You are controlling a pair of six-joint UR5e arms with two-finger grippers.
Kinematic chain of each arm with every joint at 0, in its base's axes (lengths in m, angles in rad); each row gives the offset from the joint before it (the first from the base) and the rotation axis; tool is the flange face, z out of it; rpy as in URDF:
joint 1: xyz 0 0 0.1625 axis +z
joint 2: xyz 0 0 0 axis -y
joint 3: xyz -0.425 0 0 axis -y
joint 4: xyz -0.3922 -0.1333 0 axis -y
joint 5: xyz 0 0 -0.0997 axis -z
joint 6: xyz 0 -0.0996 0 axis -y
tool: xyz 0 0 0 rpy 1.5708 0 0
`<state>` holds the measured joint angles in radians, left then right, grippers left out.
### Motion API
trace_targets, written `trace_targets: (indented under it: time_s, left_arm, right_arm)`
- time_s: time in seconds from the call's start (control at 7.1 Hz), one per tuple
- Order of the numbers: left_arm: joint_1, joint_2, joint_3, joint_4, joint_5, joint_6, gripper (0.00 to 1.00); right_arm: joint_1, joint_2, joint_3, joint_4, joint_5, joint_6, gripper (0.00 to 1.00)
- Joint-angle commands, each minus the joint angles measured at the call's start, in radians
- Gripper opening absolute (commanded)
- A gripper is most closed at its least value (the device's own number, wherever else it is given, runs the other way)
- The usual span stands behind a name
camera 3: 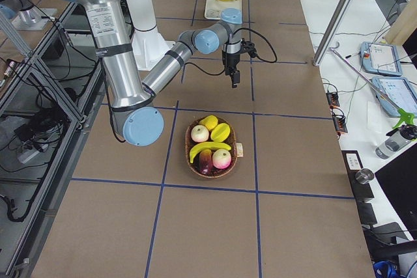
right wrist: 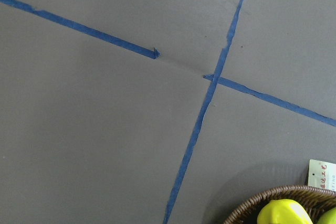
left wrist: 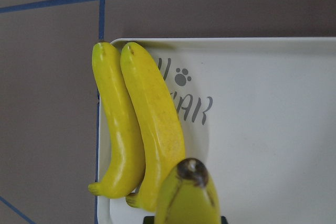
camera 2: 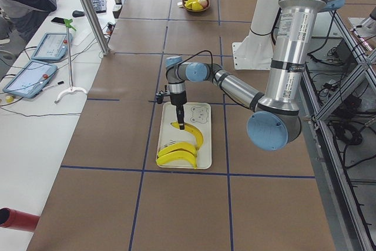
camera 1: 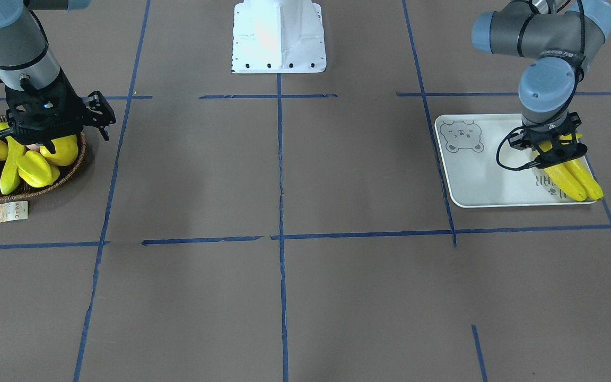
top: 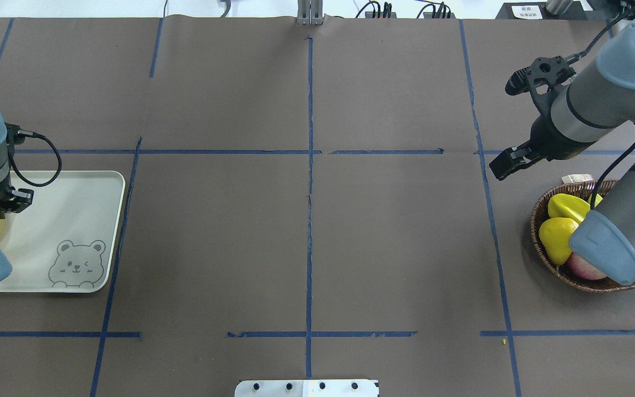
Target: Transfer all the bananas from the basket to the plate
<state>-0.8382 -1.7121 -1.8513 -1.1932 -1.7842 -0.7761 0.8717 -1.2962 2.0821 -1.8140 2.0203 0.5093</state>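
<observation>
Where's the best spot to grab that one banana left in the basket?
Probably the middle of the banana, coming straight down: it lies flat across the basket with its whole length showing on top, while other fruit crowds both long sides. Jaws across its narrow width.

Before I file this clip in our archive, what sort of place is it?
Probably a robotics lab: a left arm and right arm at a table gridded with blue tape, tablets on a side desk.

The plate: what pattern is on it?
Pale plate with a grey bear face in one corner; clearest in the overhead view.
</observation>
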Motion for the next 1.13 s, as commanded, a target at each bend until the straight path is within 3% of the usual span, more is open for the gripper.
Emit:
trace_targets:
  time_s: [0.0,0.42,0.7,0.99]
  left_arm:
    - [-0.034,-0.007,0.035,-0.022,0.049,0.131,1.0]
    - [-0.133,-0.018,0.008,-0.034,0.031,0.291,1.0]
    - [-0.134,-0.113,-0.025,-0.031,-0.172,0.281,1.0]
    - [-0.122,-0.164,-0.083,-0.034,-0.311,0.16,1.0]
  right_arm:
    - [0.0,0.002,-0.001,0.001,0.0,0.0,1.0]
    - [0.01,0.0,0.001,-0.001,0.0,0.0,1.0]
    - [0.03,-0.064,0.045,0.002,0.003,-0.012,1.0]
    - [0.082,-0.225,0.145,0.01,0.018,-0.11,1.0]
